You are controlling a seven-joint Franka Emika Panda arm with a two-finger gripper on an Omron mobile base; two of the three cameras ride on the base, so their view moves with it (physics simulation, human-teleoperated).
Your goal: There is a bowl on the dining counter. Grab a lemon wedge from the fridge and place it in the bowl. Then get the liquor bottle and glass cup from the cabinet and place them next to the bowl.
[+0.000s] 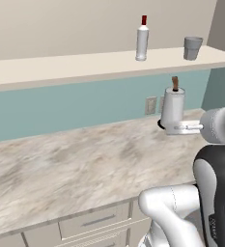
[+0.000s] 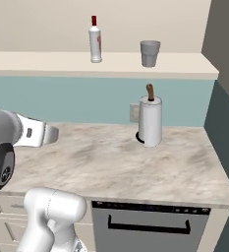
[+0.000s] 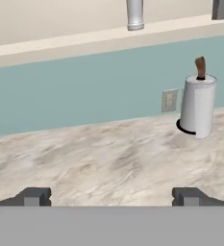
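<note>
Hand [image 3: 111, 197] spread wide and empty, aimed level over the tabletop [image 3: 108, 158]. Bottle [image 1: 142, 38] and cup [image 1: 192, 48] stand near the shelf's [image 1: 61, 67] right end.

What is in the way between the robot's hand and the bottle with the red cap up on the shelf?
Nothing visible. The open gripper hangs over the bare counter, and the liquor bottle stands on the shelf. The paper towel roll stands off to the side.

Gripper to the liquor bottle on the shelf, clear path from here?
Probably yes. The gripper is open, holding nothing, high over the counter. The liquor bottle stands alone on the open shelf, well apart from the glass cup.
</note>
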